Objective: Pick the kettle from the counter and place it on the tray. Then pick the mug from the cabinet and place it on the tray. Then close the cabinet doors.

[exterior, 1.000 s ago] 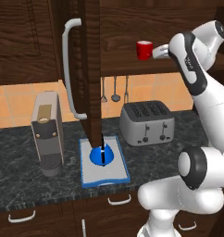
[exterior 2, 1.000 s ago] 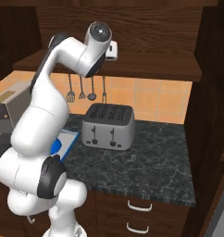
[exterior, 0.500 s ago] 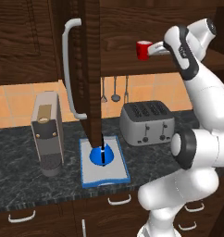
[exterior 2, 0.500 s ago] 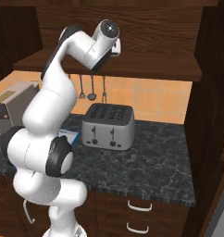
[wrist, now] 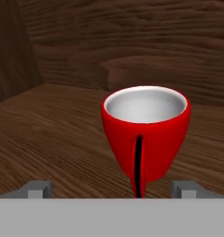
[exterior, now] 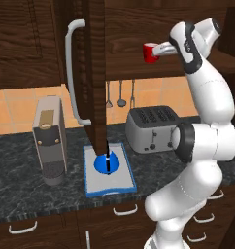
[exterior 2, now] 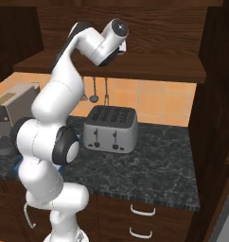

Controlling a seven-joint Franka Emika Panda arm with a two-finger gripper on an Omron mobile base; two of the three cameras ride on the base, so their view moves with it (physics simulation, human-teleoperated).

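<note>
The mug [wrist: 145,138] stands upright on the cabinet [exterior: 37,39] shelf, handle toward the camera. The jaws [wrist: 112,189] are spread wide, a fingertip [wrist: 39,189] on each side of its base, gripping nothing. Below, the kettle [exterior: 106,163] sits on the tray [exterior: 92,186] on the desk [exterior: 12,194].

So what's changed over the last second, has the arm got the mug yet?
The arm has stretched upward and carried the gripper along the cabinet shelf to the red mug. In the hand view the mug stands upright between the open fingertips, handle facing the camera, not yet gripped. The kettle remains on the tray, and the toaster and open cabinet door haven't moved.
</note>
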